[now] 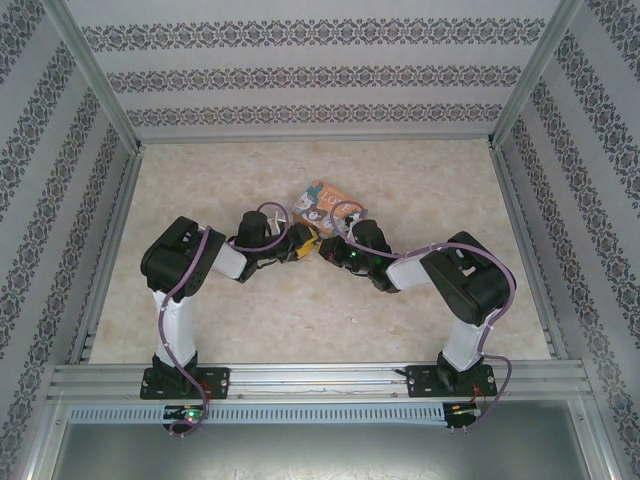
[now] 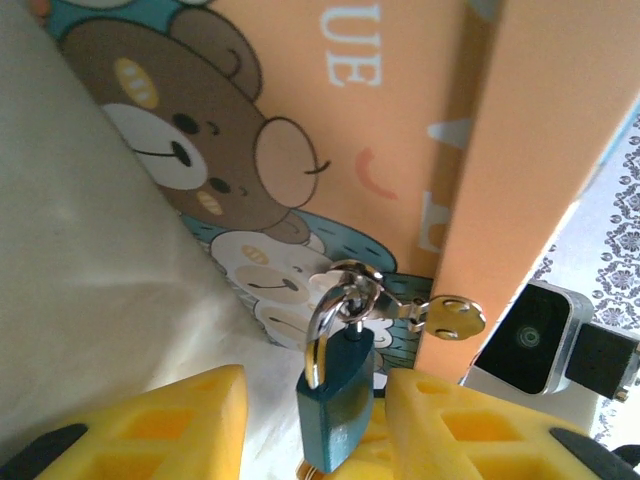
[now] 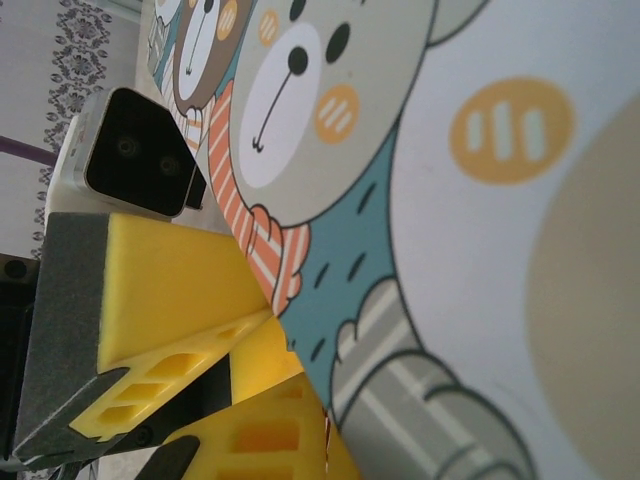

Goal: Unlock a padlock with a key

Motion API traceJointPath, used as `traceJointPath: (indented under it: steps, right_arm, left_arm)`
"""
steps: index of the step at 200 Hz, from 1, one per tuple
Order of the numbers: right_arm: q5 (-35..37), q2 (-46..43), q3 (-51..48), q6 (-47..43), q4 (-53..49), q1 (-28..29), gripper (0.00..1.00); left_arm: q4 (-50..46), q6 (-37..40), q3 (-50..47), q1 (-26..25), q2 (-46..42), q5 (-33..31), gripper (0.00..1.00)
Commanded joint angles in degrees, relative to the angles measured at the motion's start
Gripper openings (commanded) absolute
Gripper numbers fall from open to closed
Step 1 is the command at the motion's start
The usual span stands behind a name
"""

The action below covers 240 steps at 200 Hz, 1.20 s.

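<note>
yellow fingers [image 2: 180, 420], my left pincer [image 2: 315, 385]: parted around teal padlock [image 2: 335, 405], gold key [image 2: 455, 317] by its shackle [image 2: 320, 325]. my right pincer [image 3: 265, 320]: clenched beside cartoon box [image 3: 450, 200].

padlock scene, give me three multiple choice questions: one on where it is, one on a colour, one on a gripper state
1. Where is the padlock?
A) between the fingers of the left gripper
B) flat on the table, far from the box
C) on the right arm's base

2. What colour is its body?
A) red
B) teal-blue
C) black

3. What state is the right gripper in?
A) wide open
B) shut
C) shut on the padlock

Answers:
1 A: the left wrist view shows a yellow finger on each side of it.
2 B: the body is teal-blue under a silver shackle.
3 B: its yellow fingertips meet in the right wrist view.
</note>
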Motion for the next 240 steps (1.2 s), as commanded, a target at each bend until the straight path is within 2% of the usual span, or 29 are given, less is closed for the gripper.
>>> traceJointPath:
  steps: [1, 92, 109, 162, 178, 200, 240]
  right_arm:
    - [-1.54, 0.8, 1.88, 1.32, 3.57, -0.35, 0.0]
    - [-1.89, -0.46, 0.44, 1.88, 3.74, -0.88, 0.0]
    - [-1.98, -0.82, 0.0, 1.75, 3.74, -1.15, 0.06]
    - [0.15, -4.99, -3.19, -0.73, 3.22, -2.11, 0.26]
    - [1.85, -8.22, -4.96, -3.43, 1.82, -2.47, 0.3]
    - [4.84, -14.74, -6.74, -9.43, -5.37, -2.56, 0.33]
    - [13.69, -29.31, -8.14, -29.8, -18.21, 0.05, 0.37]
  left_arm:
    - [1.38, -0.61, 1.71, -0.78, 1.39, 0.79, 0.39]
    - [0.04, -0.33, 3.12, -1.23, 1.1, -0.61, 0.24]
    - [-1.59, 0.54, 2.94, -1.31, 0.23, -0.78, 0.12]
    - [-3.22, 0.69, 1.47, -1.67, -3.09, -2.28, 0.11]
    - [-4.24, 0.46, 1.1, -1.75, -4.53, -2.83, 0.11]
    - [-7.56, 0.58, 0.97, -2.01, -6.59, -3.39, 0.09]
    - [-7.74, -3.35, -0.27, -2.21, -8.42, -4.73, 0.01]
